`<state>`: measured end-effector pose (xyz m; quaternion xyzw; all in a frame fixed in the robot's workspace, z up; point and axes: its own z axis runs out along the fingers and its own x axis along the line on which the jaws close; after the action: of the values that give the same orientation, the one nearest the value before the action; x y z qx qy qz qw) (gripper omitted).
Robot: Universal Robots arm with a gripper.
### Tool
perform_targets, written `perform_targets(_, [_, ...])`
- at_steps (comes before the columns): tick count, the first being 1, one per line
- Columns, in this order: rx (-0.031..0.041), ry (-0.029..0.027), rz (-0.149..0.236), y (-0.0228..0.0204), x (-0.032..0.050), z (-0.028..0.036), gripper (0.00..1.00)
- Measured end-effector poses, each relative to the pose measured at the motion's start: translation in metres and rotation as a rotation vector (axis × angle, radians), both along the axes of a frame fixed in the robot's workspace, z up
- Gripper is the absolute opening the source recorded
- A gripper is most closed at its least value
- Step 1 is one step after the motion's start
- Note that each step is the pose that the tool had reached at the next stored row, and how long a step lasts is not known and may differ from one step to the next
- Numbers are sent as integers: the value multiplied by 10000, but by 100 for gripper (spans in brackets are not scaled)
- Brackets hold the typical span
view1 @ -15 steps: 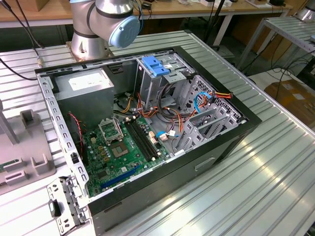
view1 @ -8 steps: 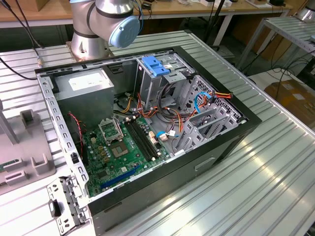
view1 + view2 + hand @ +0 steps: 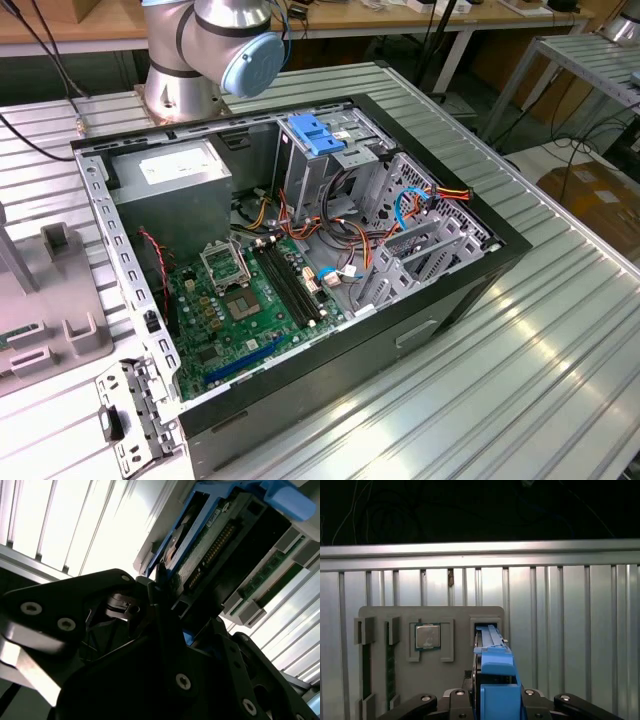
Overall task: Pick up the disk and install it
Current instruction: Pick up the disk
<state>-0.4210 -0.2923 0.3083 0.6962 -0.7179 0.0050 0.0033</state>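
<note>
The disk is held on edge in my gripper above a grey fixture tray, its blue plastic rail facing the first wrist camera. In the second wrist view the disk shows its green board, connector and blue rails. My gripper straddles the near end of the disk, with one black finger on each side pressed against the blue rail. The same grip appears from below, where my gripper meets the disk's edge. The disk's far end is clear of the tray's slot.
The tray holds a processor chip and memory sticks. An open computer case lies on the ribbed metal table, with a blue clip on its drive cage and loose cables inside. The arm's base stands behind the case.
</note>
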Motion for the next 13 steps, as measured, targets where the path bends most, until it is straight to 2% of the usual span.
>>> perform_targets(13, [1, -2, 0, 0, 0, 98, 36])
